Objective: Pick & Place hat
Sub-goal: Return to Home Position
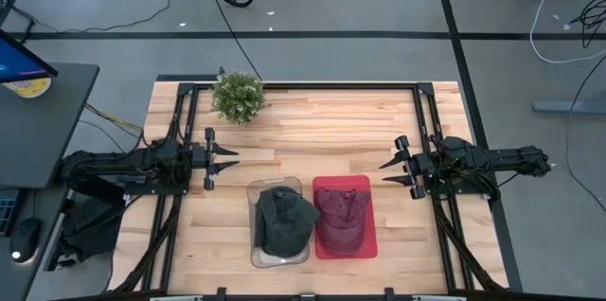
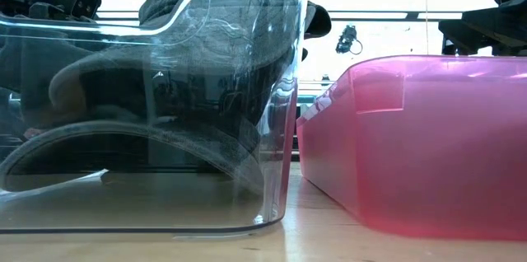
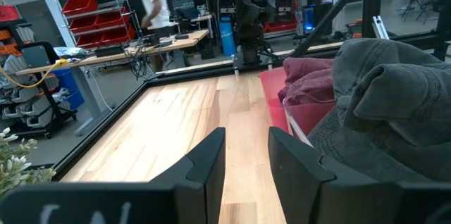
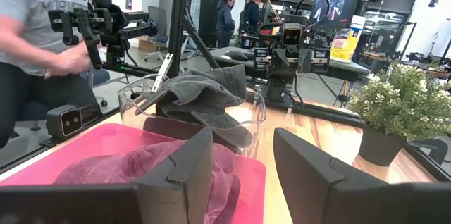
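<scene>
Left gripper (image 1: 230, 159) sits at nine o'clock on the table (image 1: 312, 131), reading the overhead view as a dial. Its two fingers are spread apart with nothing between them, pointing in toward the middle. Right gripper (image 1: 388, 171) faces it from three o'clock, fingers likewise parted and empty. Both are well apart from the bins.

Down at six o'clock two bins stand just beside each other, the transparent bin (image 1: 252, 190) toward seven and the red bin (image 1: 370, 247) toward five. Grey caps (image 1: 282, 221) are heaped in the transparent bin. The pile rises above its rim, and in the low view a brim curves against the clear wall. The red cap (image 1: 341, 218) lies crumpled in the red bin. A small potted plant (image 1: 238, 96) stands at eleven o'clock near the far edge. Beyond the table, the right wrist view catches a person in a grey T-shirt (image 4: 35, 13).
</scene>
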